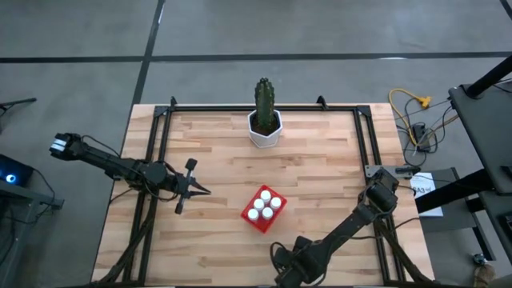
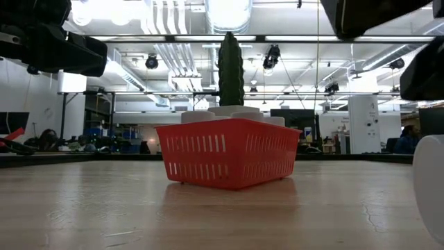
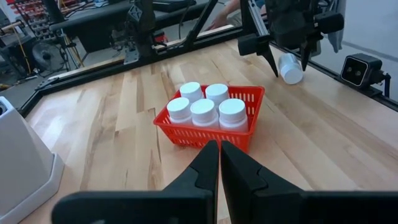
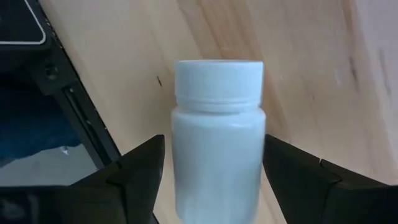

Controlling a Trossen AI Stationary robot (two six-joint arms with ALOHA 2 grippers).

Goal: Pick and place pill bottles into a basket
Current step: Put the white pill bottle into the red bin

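Nearest, at the front edge of the table: right gripper (image 4: 211,171) low over the wood, jaws spread on either side of the last loose pill bottle (image 4: 217,137). Fingers flank it closely, but contact is hard to judge from the right wrist view; I read it as bracketed, probably not yet clamped. The left wrist view shows this bottle (image 3: 290,68) lying on its side on the table, under the right arm's fingers and well apart from the basket.

Mid-table: red basket (image 1: 250,216) with five bottles (image 1: 265,205) standing upright inside, white caps up, packed close. The left wrist view gives the clearest count: two at the back, three at the front (image 3: 204,109). One slot looks free at a back corner.

Progress, as I judge it: five of six placed; one grasp, carry and drop left.

Left gripper (image 1: 200,190) hangs to the left of the basket, jaws pressed together, holding nothing; this arm looks idle.

Far side: cactus in a white pot (image 1: 265,128) at the table's back edge, clear of the work.
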